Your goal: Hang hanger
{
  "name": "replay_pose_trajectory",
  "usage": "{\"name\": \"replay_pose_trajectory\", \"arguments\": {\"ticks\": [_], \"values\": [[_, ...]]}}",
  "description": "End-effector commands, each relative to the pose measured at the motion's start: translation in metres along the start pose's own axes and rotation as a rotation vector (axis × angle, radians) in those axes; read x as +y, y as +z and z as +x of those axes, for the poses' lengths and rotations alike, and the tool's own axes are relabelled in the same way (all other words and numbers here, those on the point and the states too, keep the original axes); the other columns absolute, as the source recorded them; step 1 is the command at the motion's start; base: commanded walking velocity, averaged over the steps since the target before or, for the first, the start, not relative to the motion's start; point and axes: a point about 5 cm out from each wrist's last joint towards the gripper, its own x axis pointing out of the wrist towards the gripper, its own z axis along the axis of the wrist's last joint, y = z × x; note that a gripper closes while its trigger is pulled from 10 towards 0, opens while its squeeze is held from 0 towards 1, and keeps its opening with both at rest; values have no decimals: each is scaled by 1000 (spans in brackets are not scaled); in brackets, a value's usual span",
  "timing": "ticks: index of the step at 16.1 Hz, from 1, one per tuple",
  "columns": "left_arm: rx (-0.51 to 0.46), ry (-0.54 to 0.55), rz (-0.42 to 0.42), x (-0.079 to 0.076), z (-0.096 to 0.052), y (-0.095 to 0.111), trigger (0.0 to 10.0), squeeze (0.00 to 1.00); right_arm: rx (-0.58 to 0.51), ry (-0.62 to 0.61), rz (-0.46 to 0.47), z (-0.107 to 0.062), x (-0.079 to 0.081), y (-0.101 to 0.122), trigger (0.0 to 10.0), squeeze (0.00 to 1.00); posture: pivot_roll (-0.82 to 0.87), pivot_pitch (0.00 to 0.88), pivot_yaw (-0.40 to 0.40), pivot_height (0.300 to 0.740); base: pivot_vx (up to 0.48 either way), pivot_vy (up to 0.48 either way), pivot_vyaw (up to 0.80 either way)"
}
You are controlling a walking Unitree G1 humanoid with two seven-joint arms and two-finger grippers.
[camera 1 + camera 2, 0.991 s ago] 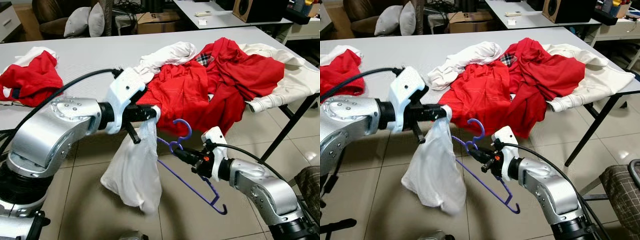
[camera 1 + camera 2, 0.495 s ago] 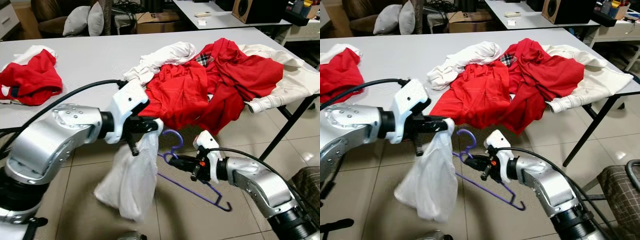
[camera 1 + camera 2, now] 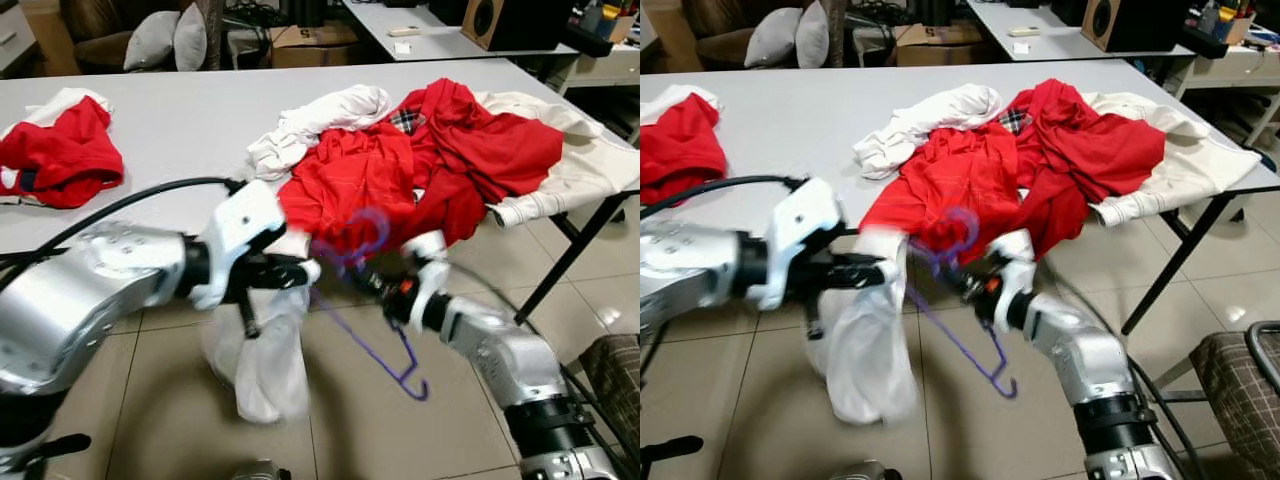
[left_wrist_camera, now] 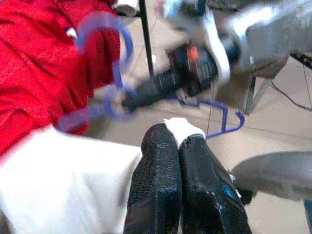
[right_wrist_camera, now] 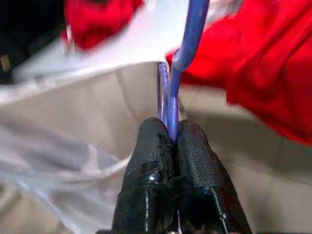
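Note:
A purple wire hanger [image 3: 372, 312] hangs in front of the table edge, its hook [image 3: 352, 235] up against the red clothes. My right gripper [image 3: 372, 287] is shut on the hanger's neck [image 5: 170, 105]. A white garment [image 3: 262, 345] droops toward the floor, pinched at its top edge by my left gripper [image 3: 300, 270]. In the left wrist view the black fingers [image 4: 163, 161] press together on a fold of white cloth [image 4: 183, 127]. The two grippers are close together, the hanger just right of the garment.
A grey table [image 3: 190, 110] carries a heap of red and white clothes [image 3: 430, 150] and a red garment [image 3: 60, 155] at its left end. Black table legs [image 3: 565, 255] slant at the right. Tiled floor lies below; a checked seat [image 3: 615, 370] sits at far right.
My right gripper has lifted the hanger and swung it up toward the table edge. The left gripper with the white garment has dropped slightly. The picture is blurred by motion.

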Motion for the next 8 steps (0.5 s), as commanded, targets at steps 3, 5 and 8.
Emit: {"name": "replay_pose_trajectory", "arguments": {"ticks": [3,5,8], "values": [[-15,-14,2,-8,-4,0,0,0,-120,95,57,2,9,30,10000,0,91,0,-14,740,0,0,0],[-33,22,-4,-7,-5,0,0,0,-172,149,59,6,18,46,10000,0,100,0,-32,740,0,0,0],[-84,191,11,6,4,-7,0,0,-428,40,137,18,22,101,10000,0,109,0,-48,740,0,0,0]]}}
